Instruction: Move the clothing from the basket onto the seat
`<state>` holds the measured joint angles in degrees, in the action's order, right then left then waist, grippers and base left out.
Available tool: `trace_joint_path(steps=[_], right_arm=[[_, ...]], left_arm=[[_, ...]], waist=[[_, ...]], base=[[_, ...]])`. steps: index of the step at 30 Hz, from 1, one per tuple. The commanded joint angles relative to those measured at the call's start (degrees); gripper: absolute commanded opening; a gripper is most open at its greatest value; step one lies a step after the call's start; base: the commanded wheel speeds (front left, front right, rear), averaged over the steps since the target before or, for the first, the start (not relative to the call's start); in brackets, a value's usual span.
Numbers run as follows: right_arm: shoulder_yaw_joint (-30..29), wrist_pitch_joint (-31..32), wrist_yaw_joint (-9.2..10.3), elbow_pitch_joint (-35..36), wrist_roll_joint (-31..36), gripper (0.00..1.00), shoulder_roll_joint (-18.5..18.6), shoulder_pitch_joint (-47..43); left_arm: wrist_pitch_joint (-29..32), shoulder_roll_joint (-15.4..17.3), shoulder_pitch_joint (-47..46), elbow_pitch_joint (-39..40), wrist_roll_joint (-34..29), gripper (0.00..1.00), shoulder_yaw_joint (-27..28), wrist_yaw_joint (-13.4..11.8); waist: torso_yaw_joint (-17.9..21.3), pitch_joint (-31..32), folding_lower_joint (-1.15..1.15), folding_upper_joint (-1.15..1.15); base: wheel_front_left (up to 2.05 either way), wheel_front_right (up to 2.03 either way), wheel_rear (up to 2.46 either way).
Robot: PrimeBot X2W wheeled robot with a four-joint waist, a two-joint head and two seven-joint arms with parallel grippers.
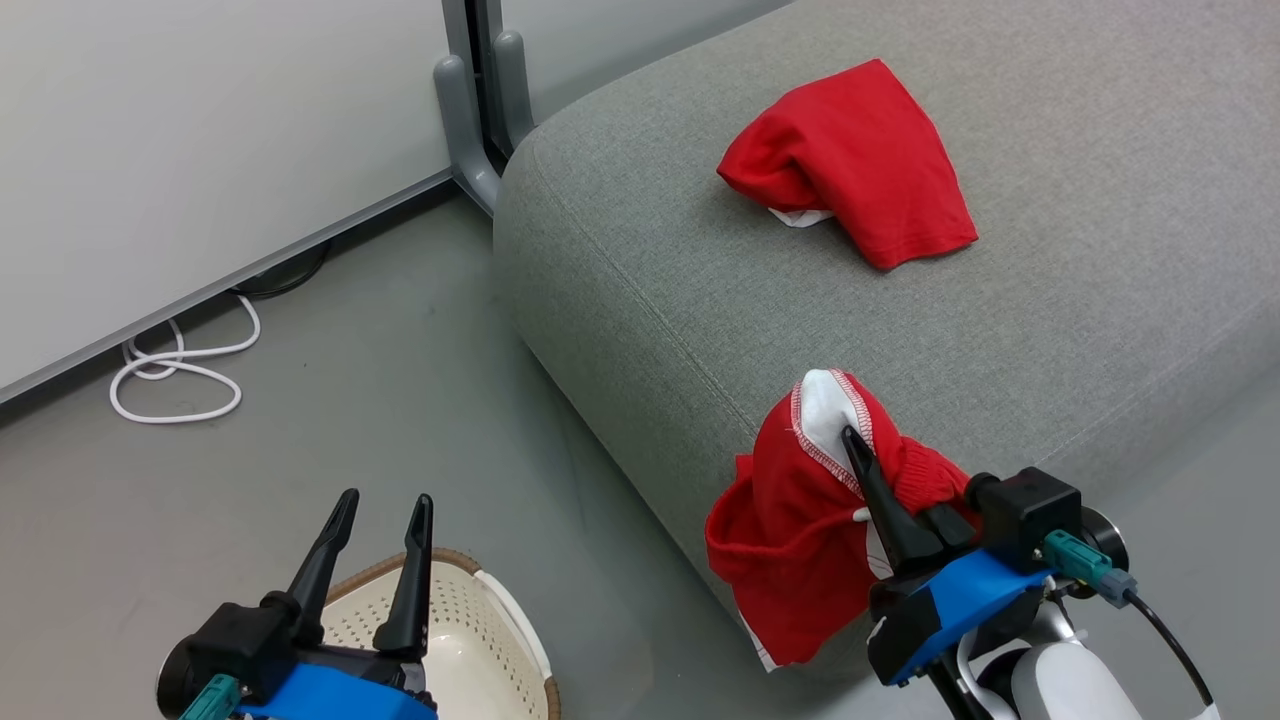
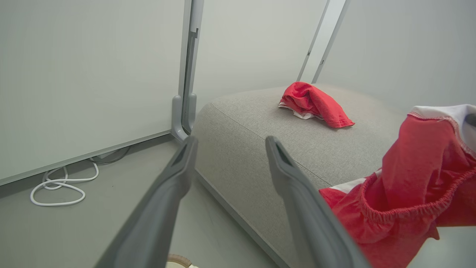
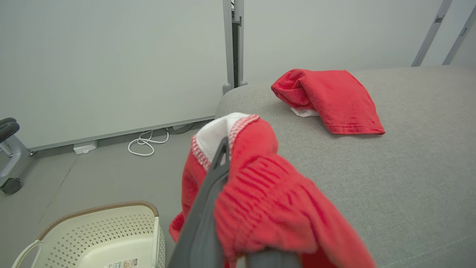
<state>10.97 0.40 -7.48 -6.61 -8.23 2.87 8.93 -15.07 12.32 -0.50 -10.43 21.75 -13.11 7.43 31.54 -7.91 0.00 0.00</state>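
The right gripper [image 1: 885, 490] clamped a red garment [image 1: 790, 560] at the edge of the seat [image 1: 1050, 300]; a second garment [image 1: 860, 160] lay on the seat. The left gripper [image 1: 385, 505] hung open over the basket [image 1: 450, 610]. The right wrist view revealed the basket's label [image 3: 124, 263]. A cable [image 1: 175, 370] lay by the wall.

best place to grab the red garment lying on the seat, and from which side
The garment looks best pinched at its rolled, raised end, toward the head view's left, coming down from above: that fold stands proud of the seat, while the far hem lies flat.
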Motion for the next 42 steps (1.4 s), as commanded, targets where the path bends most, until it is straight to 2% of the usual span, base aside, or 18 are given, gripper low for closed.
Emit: trace_joint_path(steps=[1,7,13,17,22,24,29,34,38,42], right_arm=[[-0.13,-0.39,-0.03,-0.13,-0.23,0.00,0.03,-0.65],[0.15,-0.81,-0.03,-0.76,-0.19,0.00,0.03,1.07],[-1.78,-0.68,-0.03,-0.89,0.15,0.00,0.03,4.76],[-4.29,-0.06,-0.03,-1.38,-1.10,0.00,0.03,10.81],[-10.82,1.01,-0.03,-3.31,-5.42,0.00,0.01,22.00],[-13.73,1.53,-0.03,-4.41,-4.00,0.00,0.21,26.86],[-19.22,2.21,-0.02,-6.07,-0.53,0.00,2.84,38.83],[-24.82,3.97,-0.01,-8.42,0.49,0.00,7.36,48.79],[-30.94,4.14,-0.02,-11.50,0.30,0.00,11.64,54.73],[-36.58,3.70,-0.02,-15.02,0.75,0.00,13.58,57.85]], left_arm=[[-0.16,0.43,-1.06,-0.13,-0.15,1.00,-0.13,0.08],[-0.16,1.27,-1.58,-0.70,-0.73,1.00,-0.78,0.08],[-0.16,2.08,-2.85,-0.19,-1.18,1.00,-1.46,0.08],[-0.16,3.11,-4.17,0.81,-0.76,1.00,-1.31,0.08],[-0.15,5.85,-6.78,2.91,-0.96,1.00,-2.15,0.08],[-0.15,7.08,-8.33,3.86,-0.96,1.00,-2.81,0.08],[-0.15,10.12,-11.86,6.09,-0.79,1.00,-3.50,0.08],[0.05,12.96,-14.42,9.02,-1.45,1.00,-4.05,0.08],[0.55,14.80,-15.90,12.23,-2.20,1.00,-3.61,-0.05],[0.70,16.34,-16.36,15.57,-2.82,1.00,-2.72,-0.72]], waist=[[0.04,-0.15,0.00,0.00],[-0.06,-0.79,0.00,0.00],[-1.96,-3.52,0.00,0.00],[-3.12,-7.05,0.00,0.00],[-4.68,-13.12,0.00,0.00],[-5.63,-15.76,0.00,0.00],[-7.32,-22.29,0.00,0.00],[-9.00,-28.54,0.00,0.00],[-10.50,-33.33,0.00,0.00],[-11.56,-37.22,0.00,0.00]], base=[[0.00,0.00,0.00],[0.00,0.00,0.00],[0.00,0.00,0.00],[0.00,0.00,0.00],[0.00,0.00,0.00],[0.00,0.00,0.00],[0.00,0.00,0.00],[0.00,0.00,0.00],[0.00,0.00,0.00],[0.00,0.00,0.00]])
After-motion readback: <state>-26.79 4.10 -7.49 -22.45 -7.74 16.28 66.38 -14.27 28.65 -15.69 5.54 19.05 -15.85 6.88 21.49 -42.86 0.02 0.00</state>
